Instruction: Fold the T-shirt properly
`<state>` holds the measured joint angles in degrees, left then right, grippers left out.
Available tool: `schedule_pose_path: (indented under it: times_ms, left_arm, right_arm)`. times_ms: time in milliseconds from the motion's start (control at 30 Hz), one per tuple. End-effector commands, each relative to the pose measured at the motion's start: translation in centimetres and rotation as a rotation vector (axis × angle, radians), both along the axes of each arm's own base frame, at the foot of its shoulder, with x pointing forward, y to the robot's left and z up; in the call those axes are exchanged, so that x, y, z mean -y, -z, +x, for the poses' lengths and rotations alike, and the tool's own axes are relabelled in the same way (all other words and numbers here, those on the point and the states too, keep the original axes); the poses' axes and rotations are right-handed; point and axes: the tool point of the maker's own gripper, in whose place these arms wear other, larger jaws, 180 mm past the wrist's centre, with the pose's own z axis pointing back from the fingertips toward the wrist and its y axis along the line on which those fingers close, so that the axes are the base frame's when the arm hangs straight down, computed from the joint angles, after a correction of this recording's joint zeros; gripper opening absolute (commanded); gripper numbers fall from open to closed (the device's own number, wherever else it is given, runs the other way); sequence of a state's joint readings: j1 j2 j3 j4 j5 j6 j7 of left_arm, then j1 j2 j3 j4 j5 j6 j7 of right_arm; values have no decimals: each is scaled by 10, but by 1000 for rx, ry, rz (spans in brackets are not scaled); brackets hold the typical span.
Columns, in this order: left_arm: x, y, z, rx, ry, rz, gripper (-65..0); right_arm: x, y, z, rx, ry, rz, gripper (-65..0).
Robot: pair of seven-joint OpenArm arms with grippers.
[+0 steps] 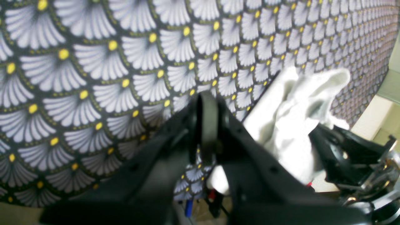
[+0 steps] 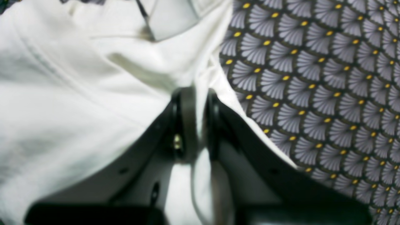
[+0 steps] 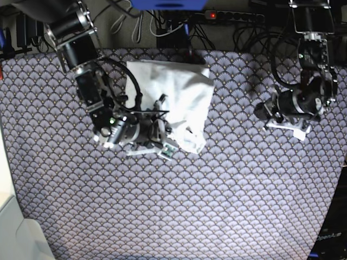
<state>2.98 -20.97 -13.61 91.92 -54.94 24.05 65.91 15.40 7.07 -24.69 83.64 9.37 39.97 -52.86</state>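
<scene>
Black fingers of the right gripper (image 2: 197, 122) sit nearest the lens, pinched almost together on a white edge of the T-shirt (image 3: 176, 89), probably to carry that edge over for a fold. That shirt lies partly bunched on the patterned tabletop (image 3: 227, 195), toward its far side, by the right arm. Well apart at the other side, the left gripper (image 1: 207, 125) hovers above the table with its fingers pressed together on nothing, seemingly parked out of the way.
</scene>
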Motion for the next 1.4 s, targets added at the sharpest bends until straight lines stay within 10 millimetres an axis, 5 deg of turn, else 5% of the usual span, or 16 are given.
schedule_pose_path:
  times_ms: [0,300,1100,1200,1367]
  left_arm:
    - [-2,-11,8,29,-4,-8,-648]
    - [-3,-13,8,37,-2,-5,-648]
    - [-1,-13,9,38,-1,-9,-648]
    - [-1,-14,9,39,0,-8,-648]
    - [0,-14,9,41,3,-9,-648]
  right_arm:
    - [-10,-13,5,32,-24,23,-650]
    - [-46,-29,-21,91,-162,36,-650]
    - [-29,-30,-11,111,-150,-1,-650]
    - [-28,-29,-11,109,-149,-7,-595]
    - [-23,-30,-11,114,-147,-14,-375]
